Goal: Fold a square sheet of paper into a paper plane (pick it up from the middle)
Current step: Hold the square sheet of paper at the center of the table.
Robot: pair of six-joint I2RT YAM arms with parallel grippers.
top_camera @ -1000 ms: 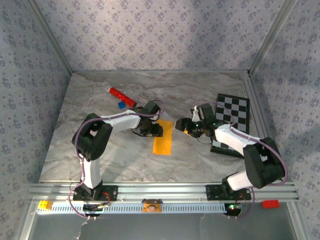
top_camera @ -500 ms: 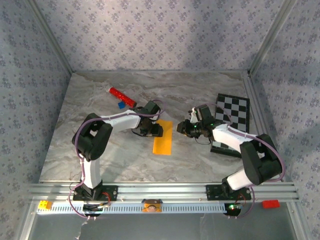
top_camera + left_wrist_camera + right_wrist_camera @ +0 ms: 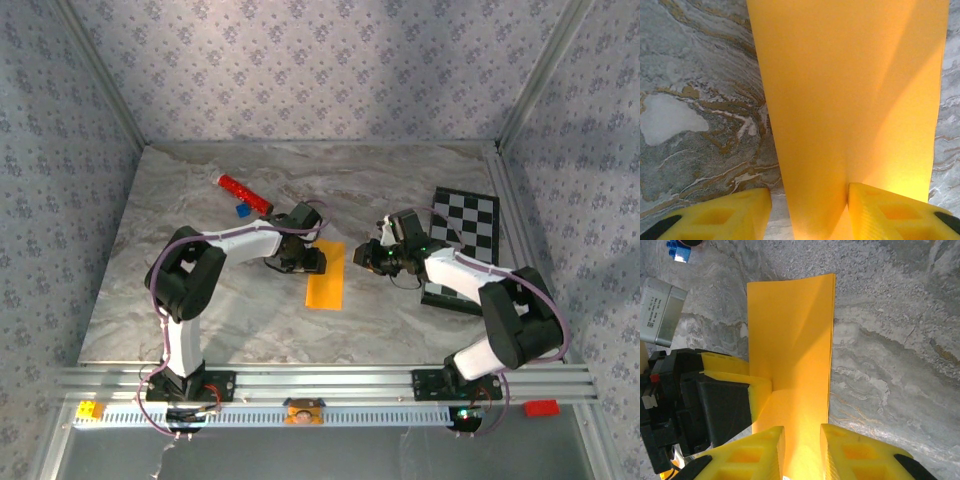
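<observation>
**Top external:** the sheet of paper [image 3: 326, 279], already folded to a narrow orange rectangle, lies flat at mid-table between the two arms; the left gripper [image 3: 306, 259] sits at its upper left edge; the right gripper [image 3: 368, 257] sits just beside its upper right edge. Set against a second earlier, the right jaws are markedly narrower and that wrist is turned a little toward the sheet; the paper and the left gripper are unmoved. Judgement: the right arm is setting up for the next crease while the left steadies the sheet (there is no dart shape yet, so the folding is at an early stage).

**Left wrist:** the jaws stand well apart, straddling the sheet's long edge; one finger [image 3: 892, 210] is over the paper, the other over the bare marble table [image 3: 700, 100]; nothing is clamped; contact cannot be confirmed.

**Right wrist:** the jaws are close together with a narrow gap left, and the sheet's near end shows in that gap; whether the fingers [image 3: 855, 452] touch the sheet I cannot tell.
</observation>
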